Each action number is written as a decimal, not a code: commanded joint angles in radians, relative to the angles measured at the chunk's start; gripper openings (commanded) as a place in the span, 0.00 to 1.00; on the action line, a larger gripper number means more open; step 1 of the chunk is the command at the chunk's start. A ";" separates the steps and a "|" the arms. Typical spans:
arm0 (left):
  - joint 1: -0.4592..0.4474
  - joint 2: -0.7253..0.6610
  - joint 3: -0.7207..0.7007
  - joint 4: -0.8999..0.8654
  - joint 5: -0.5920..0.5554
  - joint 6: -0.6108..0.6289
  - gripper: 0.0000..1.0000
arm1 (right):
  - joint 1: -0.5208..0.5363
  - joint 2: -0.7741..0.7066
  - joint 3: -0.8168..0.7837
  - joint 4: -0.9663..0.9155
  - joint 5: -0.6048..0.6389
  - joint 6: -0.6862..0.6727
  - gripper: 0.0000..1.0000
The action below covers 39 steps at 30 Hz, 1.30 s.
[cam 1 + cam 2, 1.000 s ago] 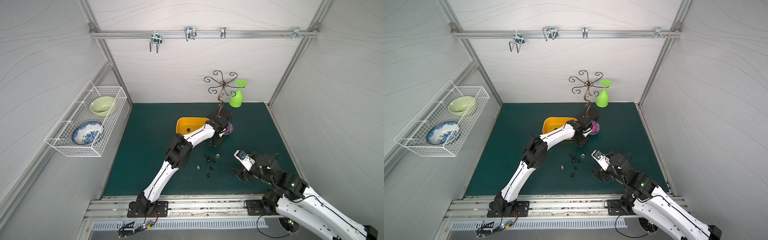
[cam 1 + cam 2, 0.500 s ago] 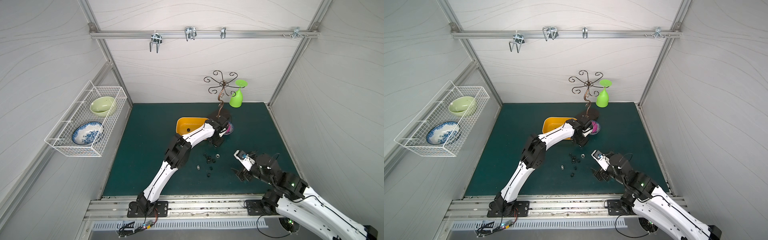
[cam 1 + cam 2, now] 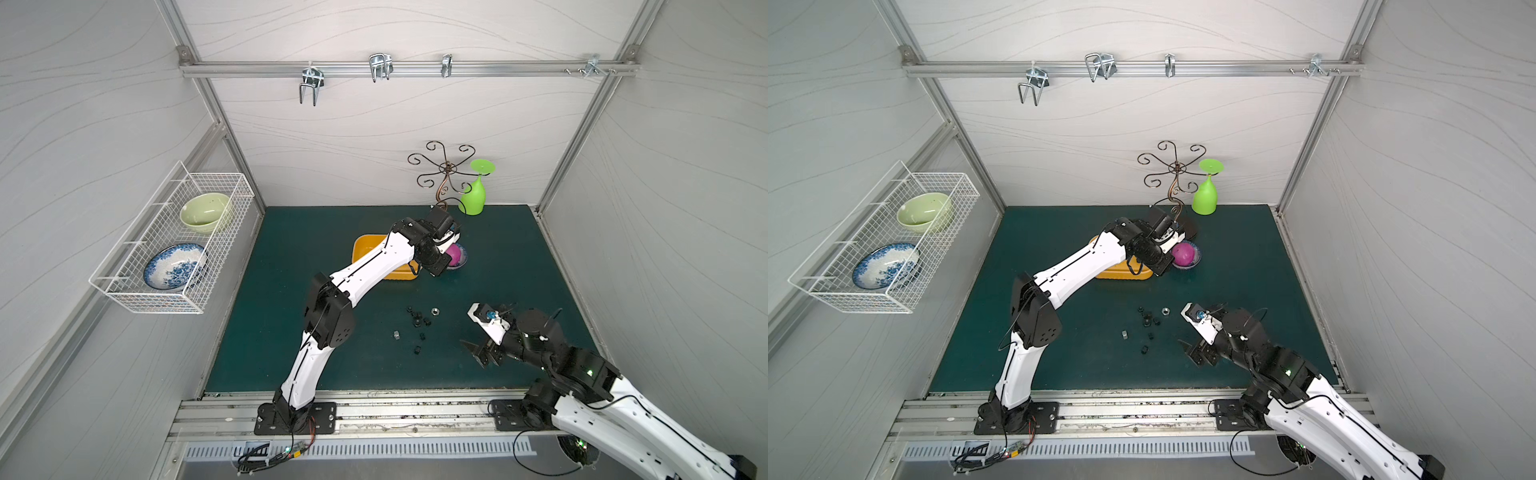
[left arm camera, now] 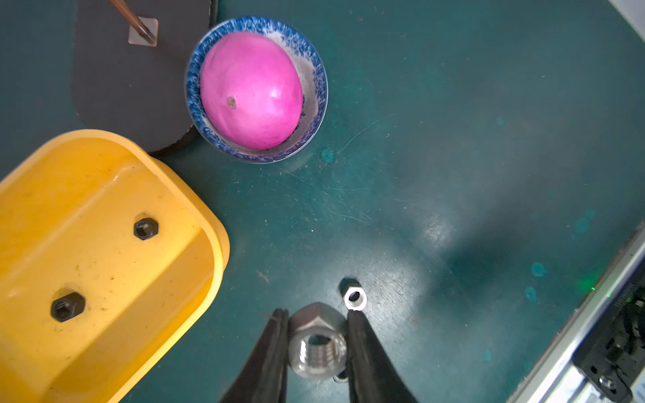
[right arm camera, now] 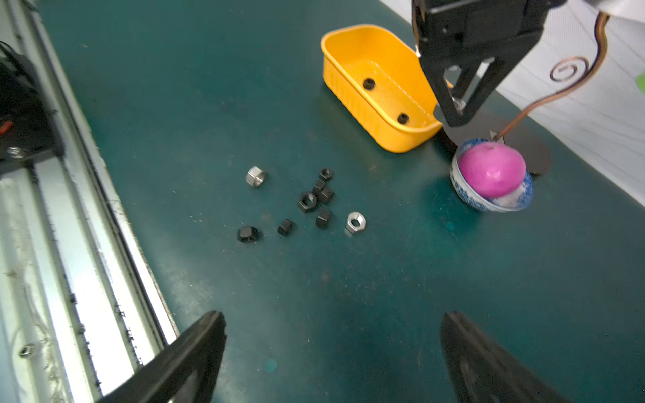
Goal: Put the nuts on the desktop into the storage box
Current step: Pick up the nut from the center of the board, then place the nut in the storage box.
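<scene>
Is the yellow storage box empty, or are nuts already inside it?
Not empty. The storage box holds two black nuts on its floor; both wrist views show them.

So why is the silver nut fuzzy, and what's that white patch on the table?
Left wrist view: the silver nut, pinched in the left tool, is too near the lens to be sharp; the white patch is light glaring off the table. Right wrist view: the fingers of the right tool blur too.

White, wave-grained wall panels (image 3: 374,137) in aluminium framing (image 3: 581,137) enclose the cell. A hooked rail (image 3: 498,70) crosses the back wall, high beyond both pairs of jaws; a white wire basket (image 3: 226,232) hangs on a side wall, well apart from the left jaws.
</scene>
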 commanded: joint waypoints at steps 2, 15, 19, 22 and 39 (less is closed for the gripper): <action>-0.001 -0.070 -0.033 -0.006 -0.006 0.037 0.30 | 0.007 -0.036 -0.050 0.186 -0.129 0.005 0.99; 0.088 -0.113 -0.066 -0.029 0.002 0.001 0.29 | 0.006 0.079 -0.084 0.509 -0.073 0.002 0.99; 0.140 -0.112 -0.072 -0.030 0.012 -0.010 0.28 | 0.006 0.173 -0.054 0.529 0.035 0.040 0.99; 0.168 -0.113 -0.087 -0.018 -0.002 -0.013 0.28 | 0.006 0.263 -0.010 0.531 0.079 0.055 0.99; 0.318 -0.039 -0.134 0.037 -0.059 -0.008 0.27 | 0.006 0.587 0.194 0.541 0.145 0.199 0.99</action>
